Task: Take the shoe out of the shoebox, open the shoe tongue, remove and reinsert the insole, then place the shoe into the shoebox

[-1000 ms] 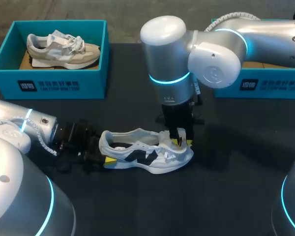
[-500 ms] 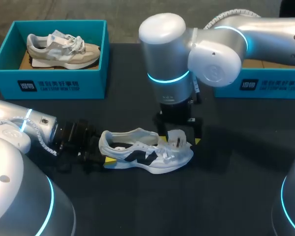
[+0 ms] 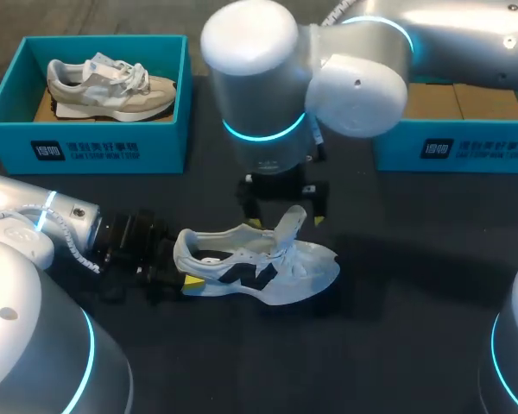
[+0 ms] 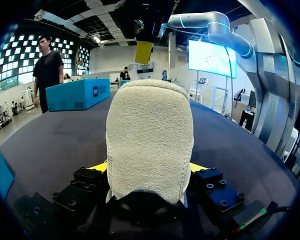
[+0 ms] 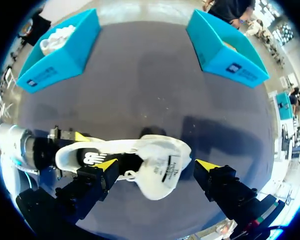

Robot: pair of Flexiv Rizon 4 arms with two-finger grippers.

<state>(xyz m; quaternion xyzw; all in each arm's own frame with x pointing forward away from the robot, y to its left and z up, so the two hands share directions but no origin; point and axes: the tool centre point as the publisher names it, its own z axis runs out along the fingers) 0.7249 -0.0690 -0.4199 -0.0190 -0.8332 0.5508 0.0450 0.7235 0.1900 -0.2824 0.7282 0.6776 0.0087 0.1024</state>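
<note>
Two arms, two shoes, two blue shoeboxes. On the dark worktop (image 3: 414, 285) the white shoe (image 3: 255, 263) lies on its sole. The left arm (image 3: 69, 226) has its jaws clenched on the heel, which only the left wrist view shows from both sides. Above the shoe's raised tongue (image 3: 289, 222), the right arm (image 3: 268, 103) has its jaws spread, gripping nothing. Beyond the shoe, the left shoebox (image 3: 86, 142) holds a beige shoe (image 3: 112, 86), and the second shoebox (image 3: 453, 147) stands to the right.

The shoe (image 3: 268, 266) lies on the table (image 3: 397, 328), heel between the left fingers (image 3: 192, 283).
</note>
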